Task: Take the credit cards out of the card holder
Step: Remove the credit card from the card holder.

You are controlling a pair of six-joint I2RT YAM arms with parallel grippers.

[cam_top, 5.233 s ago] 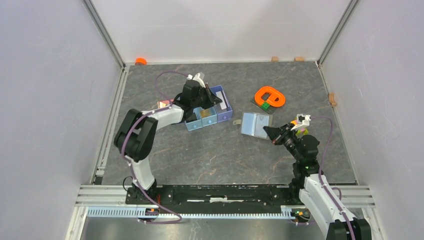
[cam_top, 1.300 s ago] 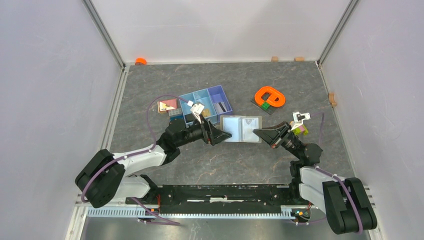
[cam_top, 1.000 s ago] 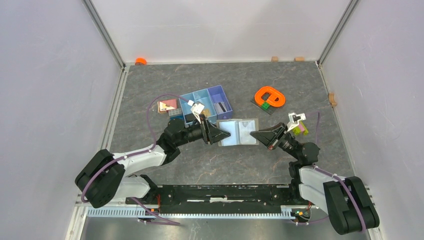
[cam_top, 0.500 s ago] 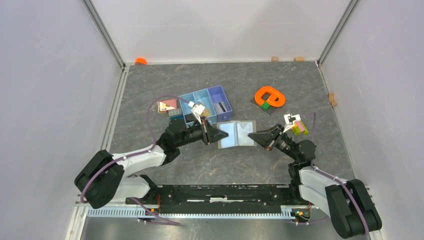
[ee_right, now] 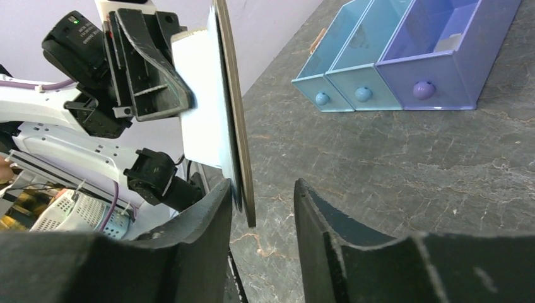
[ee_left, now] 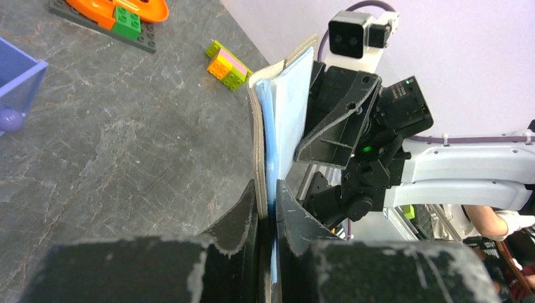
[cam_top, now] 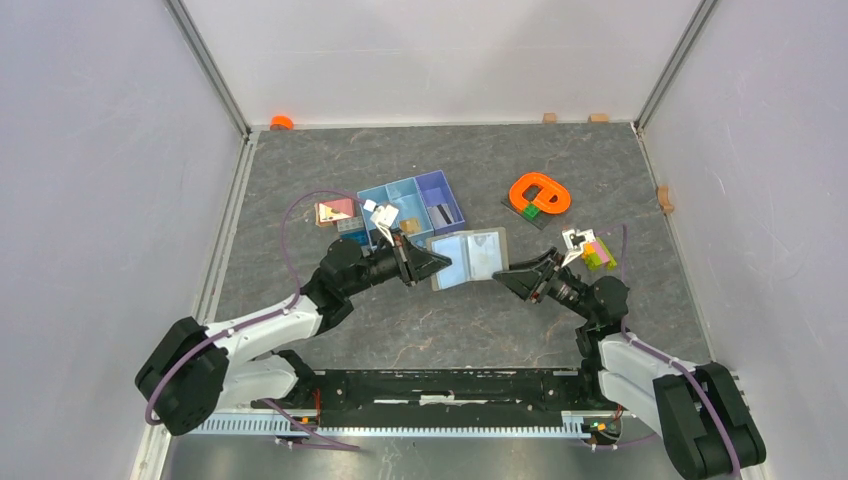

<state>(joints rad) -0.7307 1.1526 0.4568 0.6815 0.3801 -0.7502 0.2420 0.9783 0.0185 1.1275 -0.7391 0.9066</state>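
The left gripper (cam_top: 437,265) is clamped tight on the left edge of the card holder (cam_top: 468,257). The holder is held open btwn the 2 arms, just in front of the tray (cam_top: 452,197). Its long axis runs gripper to gripper, approx. left-right, w/ the pale blue inside facing up. The right gripper (cam_top: 508,279) has its fingers apart, straddling the holder's right edge w/o pinching. 1 pale striped credit card (cam_top: 441,213) lies in the tray's purple compartment.

A blue-and-purple three-compartment tray (cam_top: 456,200) sits mid-counter (cam_top: 470,150), with a pink-and-tan block (cam_top: 335,212) just left of it. Well to the right lie an orange ring (cam_top: 540,193) and some coloured bricks (cam_top: 598,252).
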